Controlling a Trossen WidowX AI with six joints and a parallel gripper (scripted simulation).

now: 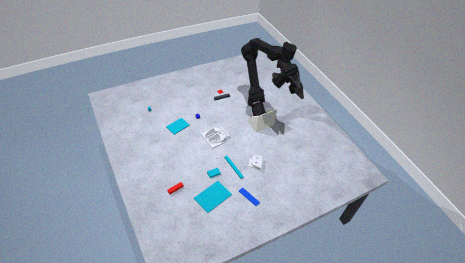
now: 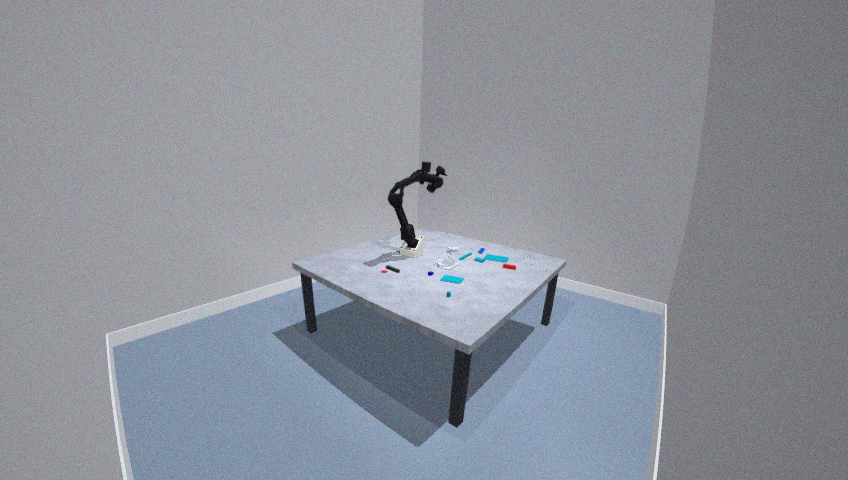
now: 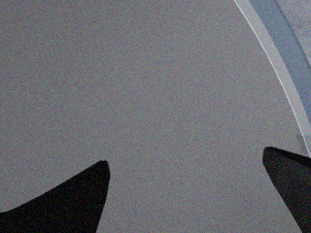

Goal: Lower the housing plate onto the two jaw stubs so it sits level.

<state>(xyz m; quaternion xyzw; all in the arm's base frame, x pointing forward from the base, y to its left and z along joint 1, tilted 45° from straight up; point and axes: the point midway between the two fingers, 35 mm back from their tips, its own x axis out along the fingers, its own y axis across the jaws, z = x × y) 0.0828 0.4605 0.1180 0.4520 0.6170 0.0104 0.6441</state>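
Note:
My gripper point(image 1: 300, 92) point(image 3: 189, 162) is open and empty, raised high beyond the arm's base, away from the white parts. Its two dark fingers stand wide apart in the wrist view. A white flat base point(image 1: 204, 135) lies on the table near the middle, with two ribbed jaw shapes point(image 1: 215, 138) on it. Their pins and stubs are too small to make out. A small white piece with two holes point(image 1: 259, 164) point(image 2: 453, 249), which looks like the housing plate, lies apart from the base on the table. Neither white part shows in the wrist view.
Cyan plates point(image 1: 212, 196) point(image 1: 177, 126), a cyan bar point(image 1: 233, 167), a cyan block point(image 1: 214, 172), a blue bar point(image 1: 249, 196) and a red bar point(image 1: 175, 188) lie on the table. A black bar point(image 1: 221, 96), a red tile point(image 1: 220, 91) and small cubes lie farther back.

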